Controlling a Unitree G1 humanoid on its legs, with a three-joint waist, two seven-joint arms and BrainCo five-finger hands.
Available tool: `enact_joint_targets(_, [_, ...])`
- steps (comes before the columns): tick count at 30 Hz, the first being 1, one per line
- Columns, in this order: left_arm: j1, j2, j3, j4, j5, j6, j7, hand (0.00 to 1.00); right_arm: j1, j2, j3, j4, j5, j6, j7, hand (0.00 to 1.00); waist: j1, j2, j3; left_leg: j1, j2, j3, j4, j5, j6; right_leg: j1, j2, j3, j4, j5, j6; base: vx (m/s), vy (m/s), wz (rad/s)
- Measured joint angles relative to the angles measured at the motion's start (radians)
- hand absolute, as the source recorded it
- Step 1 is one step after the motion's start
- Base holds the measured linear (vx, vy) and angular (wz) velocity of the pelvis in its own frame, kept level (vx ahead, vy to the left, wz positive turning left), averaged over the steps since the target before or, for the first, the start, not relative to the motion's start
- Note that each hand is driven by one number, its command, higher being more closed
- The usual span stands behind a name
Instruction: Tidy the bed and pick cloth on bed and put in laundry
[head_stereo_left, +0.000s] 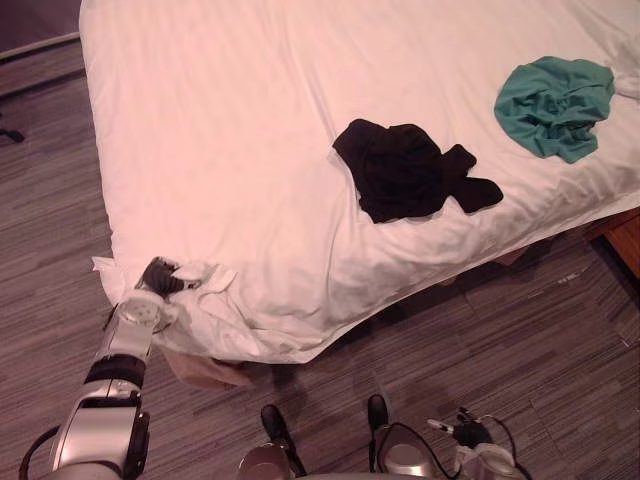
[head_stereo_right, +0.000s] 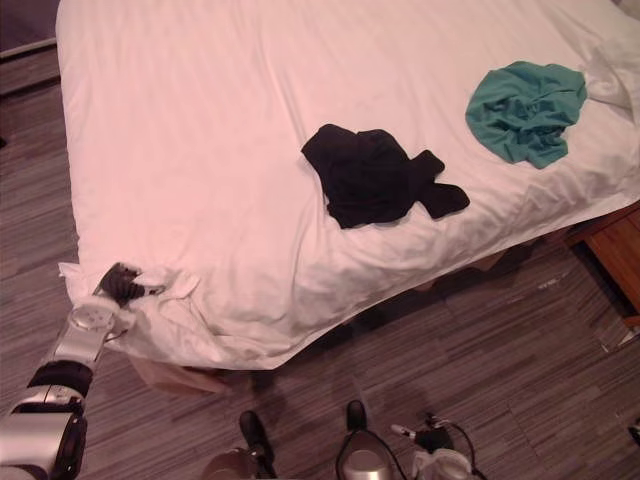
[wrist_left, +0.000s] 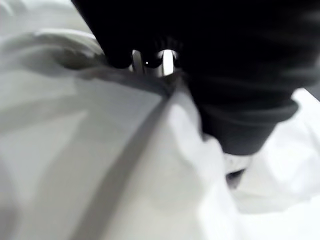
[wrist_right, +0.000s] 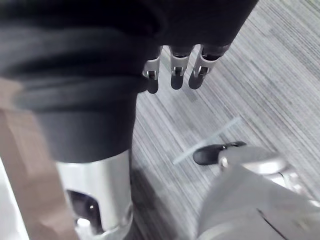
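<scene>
Left eye view, and the left hand (head_stereo_left: 160, 278) is down at the corner of the white-sheeted bed (head_stereo_left: 250, 120), buried in a bunched fold of sheet. Its fingers are hidden in the cloth, so I cannot tell whether they clamp it. A crumpled black cloth (head_stereo_left: 405, 170) lies on the bed near the edge, with a crumpled teal cloth (head_stereo_left: 553, 105) apart from it, further along. Right wrist view: the right hand (wrist_right: 172, 67) hangs over the grey striped carpet (wrist_right: 260, 75), fingers relaxed, holding nothing.
</scene>
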Motion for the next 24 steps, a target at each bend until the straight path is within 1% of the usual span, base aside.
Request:
enact_joint_targets(1, [0.064, -0.015, 0.043, 0.018, -0.011, -0.001, 0.002, 1.0, 0.001, -0.028, -0.022, -0.064, -0.002, 0.006, -0.018, 0.0, 0.006, 0.0, -0.002, 0.004, 0.0, -0.016, -0.002, 0.0, 0.0, 0.015, -0.001, -0.015, 0.0, -0.003, 0.003, -0.06, 0.003, 0.31])
enact_joint_targets(2, [0.131, -0.032, 0.082, 0.027, -0.023, -0.007, 0.008, 0.0, 0.01, -0.052, -0.024, -0.117, -0.006, 0.018, -0.039, 0.0, 0.017, -0.002, -0.016, 0.003, -0.002, -0.031, -0.002, 0.0, 0.0, 0.021, -0.003, -0.028, 0.0, -0.006, 0.004, -0.05, 0.007, 0.34])
enact_joint_targets(3, [0.16, -0.04, 0.1, 0.029, -0.027, -0.018, 0.015, 0.0, 0.013, -0.06, -0.024, -0.141, -0.006, 0.026, -0.044, 0.0, 0.022, -0.004, -0.023, 0.003, -0.003, -0.037, -0.002, 0.0, 0.0, 0.025, -0.005, -0.036, 0.0, -0.009, 0.004, -0.04, 0.015, 0.34])
enact_joint_targets(4, [0.218, -0.067, 0.147, 0.029, -0.043, -0.033, 0.022, 0.0, 0.018, -0.075, -0.022, -0.207, -0.008, 0.037, -0.057, 0.0, 0.043, -0.007, -0.054, -0.001, -0.005, -0.053, -0.002, 0.0, 0.0, 0.028, -0.008, -0.05, 0.001, -0.013, 0.005, -0.03, 0.014, 0.31])
enact_joint_targets(6, [0.264, -0.1, 0.204, 0.023, -0.063, -0.049, 0.041, 0.0, 0.002, -0.087, -0.007, -0.278, -0.013, 0.055, -0.056, 0.0, 0.057, -0.01, -0.088, -0.002, -0.009, -0.062, -0.002, 0.0, 0.0, 0.03, -0.012, -0.063, 0.002, -0.021, 0.007, -0.02, 0.017, 0.24])
enact_joint_targets(7, [0.293, -0.125, 0.239, 0.013, -0.074, -0.05, 0.052, 0.0, -0.027, -0.089, 0.011, -0.333, -0.042, 0.059, -0.052, 1.0, 0.061, -0.011, -0.113, -0.001, -0.014, -0.074, -0.003, -0.003, 0.003, 0.033, -0.016, -0.065, 0.002, -0.027, 0.007, 0.01, 0.02, 0.18])
enact_joint_targets(9, [0.302, -0.161, 0.279, 0.012, -0.081, -0.048, 0.065, 0.0, -0.056, -0.092, 0.051, -0.422, -0.087, 0.058, -0.03, 1.0, 0.06, -0.009, -0.124, 0.001, -0.022, -0.088, -0.003, -0.004, 0.004, 0.046, -0.022, -0.078, 0.002, -0.03, 0.012, 0.02, 0.023, 0.2])
enact_joint_targets(10, [0.31, -0.191, 0.312, 0.012, -0.09, -0.046, 0.077, 0.0, -0.081, -0.1, 0.097, -0.481, -0.095, 0.058, 0.008, 1.0, 0.061, -0.009, -0.127, -0.001, -0.027, -0.096, -0.003, -0.005, 0.006, 0.049, -0.028, -0.092, 0.002, -0.03, 0.013, 0.02, 0.028, 0.17])
enact_joint_targets(12, [0.316, -0.224, 0.352, 0.011, -0.119, -0.038, 0.089, 0.0, -0.112, -0.124, 0.165, -0.527, -0.115, 0.052, 0.066, 1.0, 0.061, -0.01, -0.127, -0.005, -0.033, -0.106, -0.002, -0.006, 0.008, 0.057, -0.033, -0.1, 0.003, -0.03, 0.015, 0.06, 0.027, 0.17])
enact_joint_targets(13, [0.316, -0.236, 0.369, 0.009, -0.127, -0.021, 0.093, 0.0, -0.14, -0.146, 0.218, -0.543, -0.118, 0.04, 0.114, 1.0, 0.062, -0.012, -0.128, -0.008, -0.036, -0.112, -0.002, -0.007, 0.009, 0.058, -0.037, -0.107, 0.004, -0.033, 0.019, 0.09, 0.019, 0.19])
enact_joint_targets(14, [0.315, -0.238, 0.376, 0.008, -0.128, 0.001, 0.098, 0.0, -0.182, -0.165, 0.275, -0.556, -0.101, 0.027, 0.179, 1.0, 0.062, -0.012, -0.128, -0.013, -0.038, -0.117, -0.002, -0.007, 0.01, 0.056, -0.039, -0.114, 0.005, -0.035, 0.021, 0.06, 0.011, 0.16])
enact_joint_targets(15, [0.315, -0.238, 0.38, 0.007, -0.128, 0.008, 0.098, 0.0, -0.208, -0.175, 0.303, -0.559, -0.067, 0.024, 0.217, 1.0, 0.062, -0.013, -0.128, -0.017, -0.04, -0.121, -0.002, -0.007, 0.01, 0.055, -0.04, -0.116, 0.005, -0.035, 0.022, 0.07, 0.002, 0.21])
enact_joint_targets(16, [0.315, -0.239, 0.387, 0.0, -0.129, 0.027, 0.099, 0.0, -0.281, -0.191, 0.375, -0.555, 0.021, 0.021, 0.298, 1.0, 0.063, -0.012, -0.127, -0.028, -0.042, -0.136, 0.004, -0.006, 0.011, 0.052, -0.042, -0.126, 0.005, -0.036, 0.024, 0.07, -0.005, 0.29])
enact_joint_targets(17, [0.315, -0.24, 0.387, -0.003, -0.139, 0.032, 0.101, 0.0, -0.34, -0.197, 0.423, -0.551, 0.101, 0.02, 0.361, 1.0, 0.07, -0.008, -0.123, -0.04, -0.043, -0.149, 0.004, -0.006, 0.011, 0.047, -0.042, -0.137, 0.009, -0.038, 0.024, 0.06, -0.008, 0.33])
enact_joint_targets(18, [0.315, -0.242, 0.383, -0.003, -0.144, 0.038, 0.109, 0.0, -0.386, -0.198, 0.451, -0.547, 0.157, 0.013, 0.41, 1.0, 0.077, -0.001, -0.112, -0.053, -0.043, -0.157, 0.004, -0.004, 0.013, 0.035, -0.043, -0.145, 0.021, -0.042, 0.022, 0.03, -0.009, 0.34])
enact_joint_targets(19, [0.313, -0.242, 0.377, -0.001, -0.154, 0.048, 0.127, 0.0, -0.467, -0.201, 0.493, -0.546, 0.214, -0.001, 0.464, 1.0, 0.089, 0.002, -0.085, -0.076, -0.043, -0.169, 0.011, 0.001, 0.017, 0.001, -0.047, -0.153, 0.061, -0.057, 0.018, -0.02, -0.003, 0.39])
enact_joint_targets(20, [0.31, -0.241, 0.36, -0.002, -0.156, 0.049, 0.141, 0.0, -0.549, -0.205, 0.524, -0.546, 0.253, -0.02, 0.5, 1.0, 0.104, 0.009, -0.04, -0.118, -0.044, -0.188, 0.039, 0.001, 0.017, -0.043, -0.057, -0.164, 0.115, -0.076, 0.014, -0.08, -0.002, 0.51])
enact_joint_targets(22, [0.302, -0.241, 0.312, -0.01, -0.161, 0.043, 0.156, 0.0, -0.673, -0.212, 0.553, -0.546, 0.291, -0.035, 0.529, 1.0, 0.122, 0.027, 0.048, -0.181, -0.046, -0.222, 0.073, 0.005, 0.023, -0.098, -0.07, -0.18, 0.177, -0.099, 0.008, -0.12, 0.003, 0.52])
enact_joint_targets(23, [0.293, -0.243, 0.269, -0.031, -0.177, 0.038, 0.161, 0.0, -0.742, -0.213, 0.571, -0.547, 0.31, -0.039, 0.536, 1.0, 0.151, 0.045, 0.106, -0.216, -0.051, -0.232, 0.08, 0.015, 0.027, -0.133, -0.078, -0.189, 0.203, -0.114, 0.006, -0.13, -0.006, 0.43])
enact_joint_targets(24, [0.291, -0.249, 0.236, -0.052, -0.179, 0.031, 0.164, 0.0, -0.783, -0.213, 0.592, -0.548, 0.309, -0.039, 0.538, 1.0, 0.164, 0.063, 0.142, -0.239, -0.052, -0.248, 0.08, 0.026, 0.028, -0.154, -0.08, -0.199, 0.217, -0.116, 0.005, -0.13, -0.01, 0.44])
